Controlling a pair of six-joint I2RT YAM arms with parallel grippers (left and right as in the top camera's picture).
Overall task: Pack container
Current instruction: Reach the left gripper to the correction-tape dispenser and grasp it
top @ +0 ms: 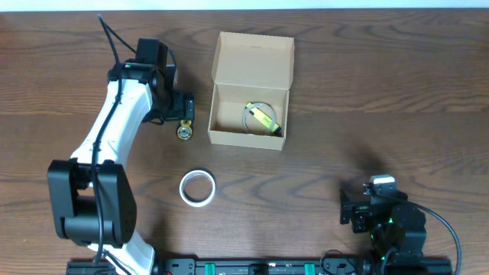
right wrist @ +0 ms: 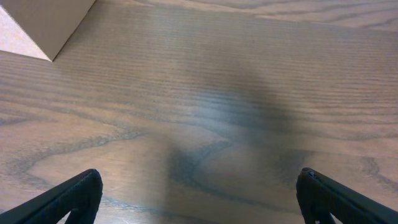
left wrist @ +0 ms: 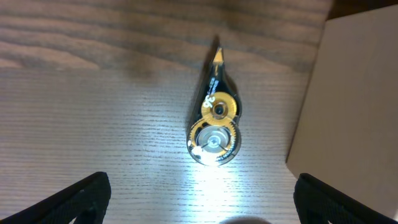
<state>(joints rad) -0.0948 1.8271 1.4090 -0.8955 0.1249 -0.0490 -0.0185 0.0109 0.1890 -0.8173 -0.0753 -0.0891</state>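
The tan cardboard container stands open at the table's centre, its flap lid hinged back. Inside lies a yellow-and-black item with a white ring. A black-and-yellow tape dispenser lies on the table just left of the container. My left gripper is open and empty above it. In the left wrist view the dispenser lies ahead of the open fingers, with the container wall to the right. My right gripper is open and empty at the front right.
A white tape roll lies flat in front of the container, towards the left. The right wrist view shows bare wood between the open fingers and a corner of the container at the top left.
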